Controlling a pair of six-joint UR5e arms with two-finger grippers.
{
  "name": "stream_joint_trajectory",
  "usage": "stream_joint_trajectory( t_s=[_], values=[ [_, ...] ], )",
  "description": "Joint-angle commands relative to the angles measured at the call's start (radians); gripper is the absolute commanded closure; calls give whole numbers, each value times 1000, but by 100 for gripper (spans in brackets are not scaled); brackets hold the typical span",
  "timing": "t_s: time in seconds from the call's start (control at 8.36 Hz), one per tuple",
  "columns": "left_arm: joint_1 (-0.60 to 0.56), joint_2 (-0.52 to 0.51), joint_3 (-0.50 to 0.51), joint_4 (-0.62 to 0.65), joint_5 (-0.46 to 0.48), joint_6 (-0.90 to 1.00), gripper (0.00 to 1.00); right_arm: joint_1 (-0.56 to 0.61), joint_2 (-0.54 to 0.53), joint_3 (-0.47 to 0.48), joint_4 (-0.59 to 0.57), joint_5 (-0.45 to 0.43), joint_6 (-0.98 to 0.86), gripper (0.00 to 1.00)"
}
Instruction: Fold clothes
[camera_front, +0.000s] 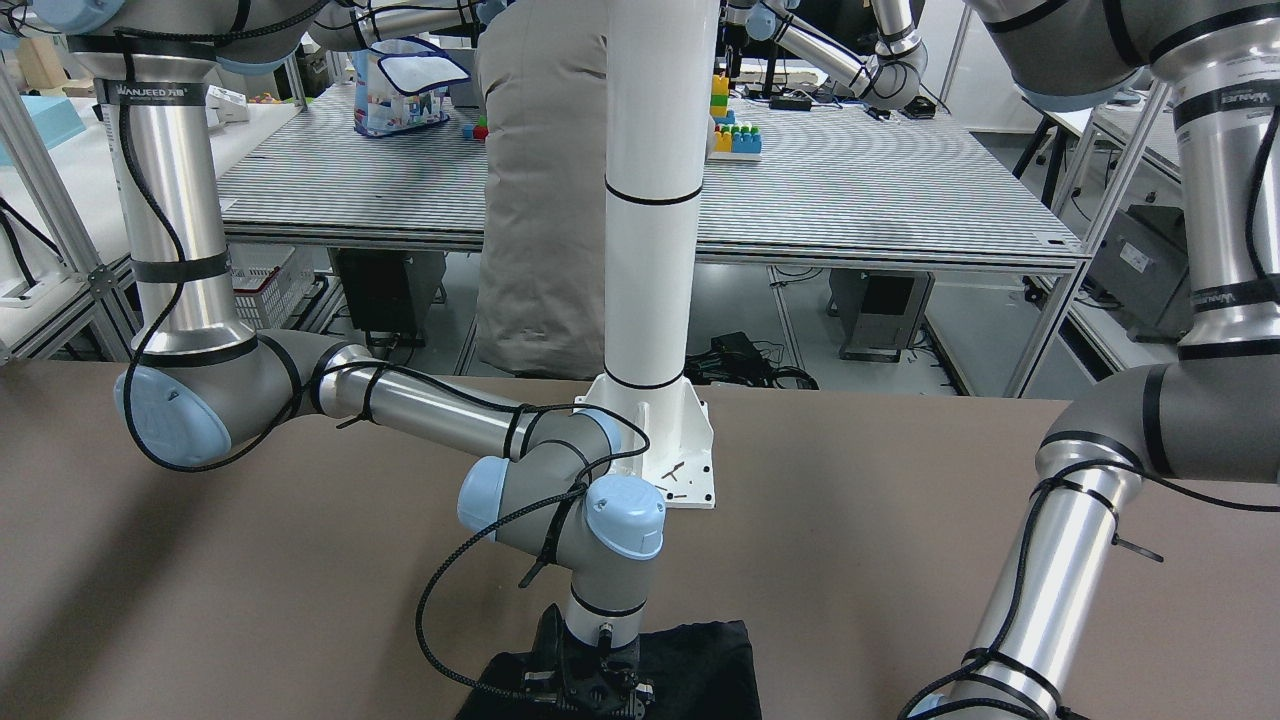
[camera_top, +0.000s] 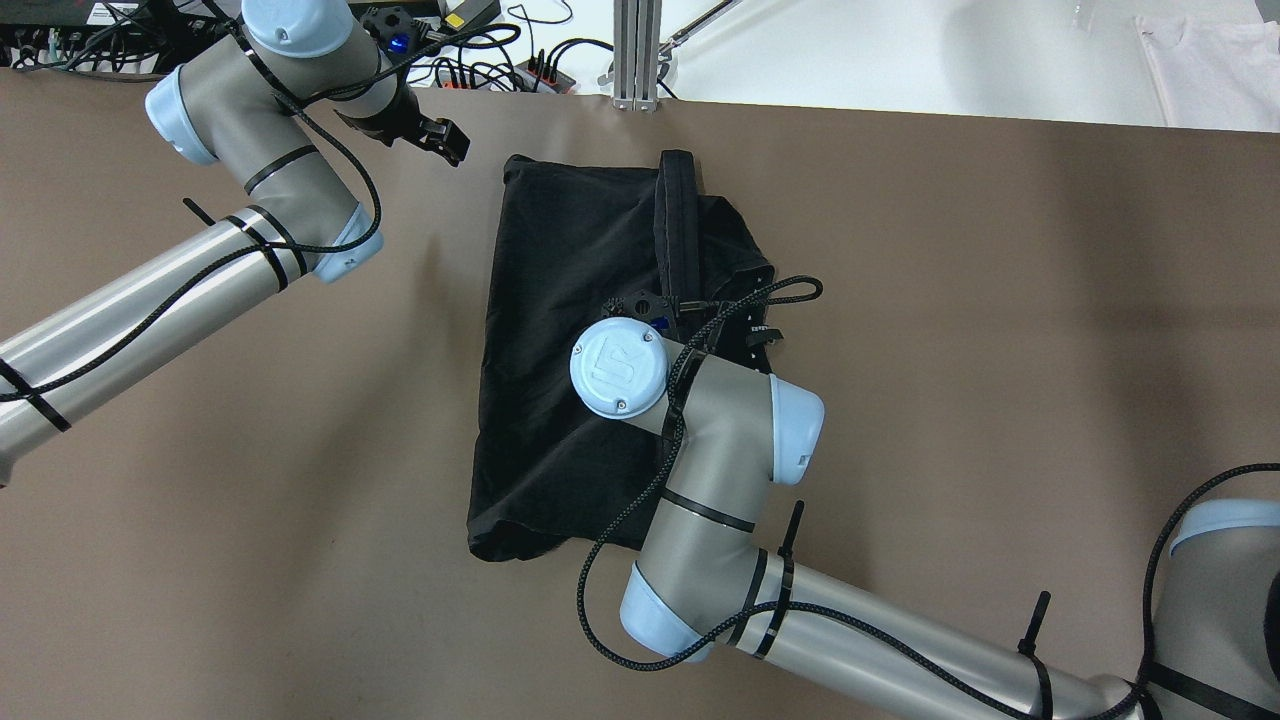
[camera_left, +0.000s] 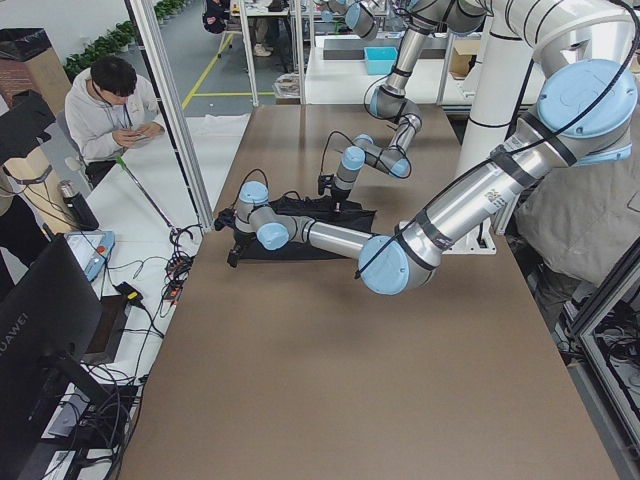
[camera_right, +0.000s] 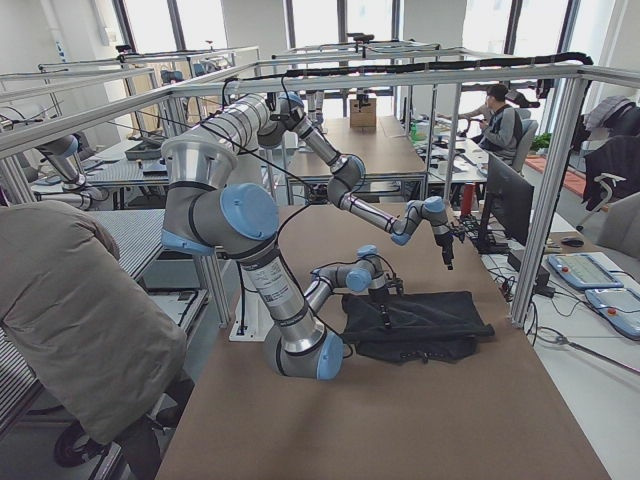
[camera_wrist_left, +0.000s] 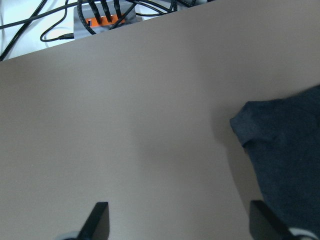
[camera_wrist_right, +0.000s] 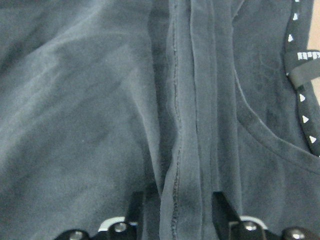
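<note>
Cloth (camera_top: 560, 350) partly folded, uneven; more folds left. Right gripper (camera_wrist_right: 178, 212) is closing on its hem; left gripper (camera_wrist_left: 180, 220) wide open, empty

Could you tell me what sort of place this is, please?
Most likely a robotics lab: another robot arm works at a neighbouring table, aluminium frames enclose the stations, and a person sits nearby.

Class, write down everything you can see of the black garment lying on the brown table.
The black garment is soft, matte fabric, loosely folded into a rough rectangle and lying flat on the brown table, with wrinkles. A stitched, hemmed band runs lengthwise along it, reaching its far edge; a curved seam lies beside the band. The right tool stands over it, fingers either side of the raised band; they do not pinch it yet.
</note>
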Motion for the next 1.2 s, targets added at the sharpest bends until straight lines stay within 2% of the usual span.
stream_joint_trajectory(
  t_s=[0.0,0.12,0.36,0.6,0.72,0.84,0.96,1.08],
  values=[
    [0,2,0,0,0,1,0,-1,-17,-1,-3,0,-44,92],
    [0,1,0,0,0,1,0,1,-35,10,-3,5,-91,100],
    [0,2,-2,0,0,1,0,10,-82,52,-2,14,-110,100],
    [0,2,-2,0,0,1,0,19,-225,216,-2,20,-176,100],
    [0,2,-2,0,0,1,0,19,-265,255,1,20,-176,83],
    [0,2,-2,-2,0,1,0,19,-290,263,17,22,-176,19],
    [0,4,-2,0,2,1,0,19,-282,264,41,22,-167,7],
    [1,10,-2,-2,2,1,0,19,-259,278,52,20,-159,6]
  ],
)
